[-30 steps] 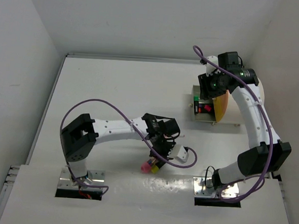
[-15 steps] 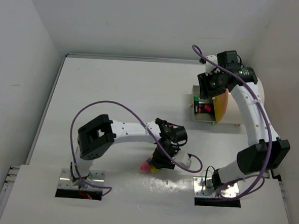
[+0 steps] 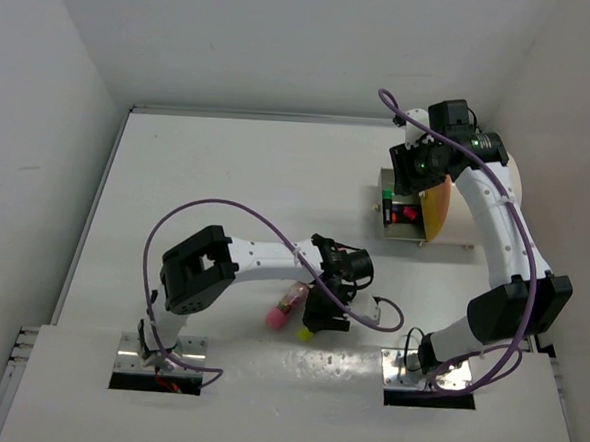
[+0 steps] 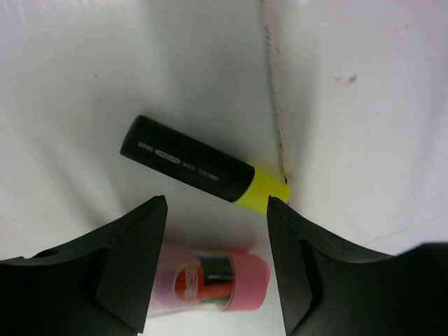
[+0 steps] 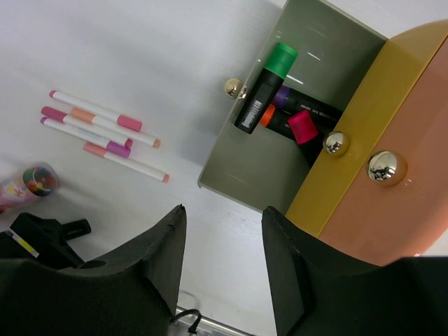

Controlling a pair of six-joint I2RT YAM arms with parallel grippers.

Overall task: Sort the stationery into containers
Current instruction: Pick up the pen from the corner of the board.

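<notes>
My left gripper is open, low over the table. A clear pink-ended tube lies loose on the table between its fingers, and a black highlighter with a yellow cap lies just beyond. From above, the tube lies just left of the left gripper. My right gripper hangs open and empty above the container, whose orange face carries knobs. Its olive drawer is pulled out and holds green, pink, purple and orange highlighters. Several thin white pens lie left of the drawer.
The container stands at the back right beside the right wall, under my right arm. The left arm's purple cable loops over the table's middle. A seam in the tabletop runs by the yellow-capped highlighter.
My left gripper has opened by the pink-ended tube, which lies on the table. The left arm moved down. The right arm has not moved.
</notes>
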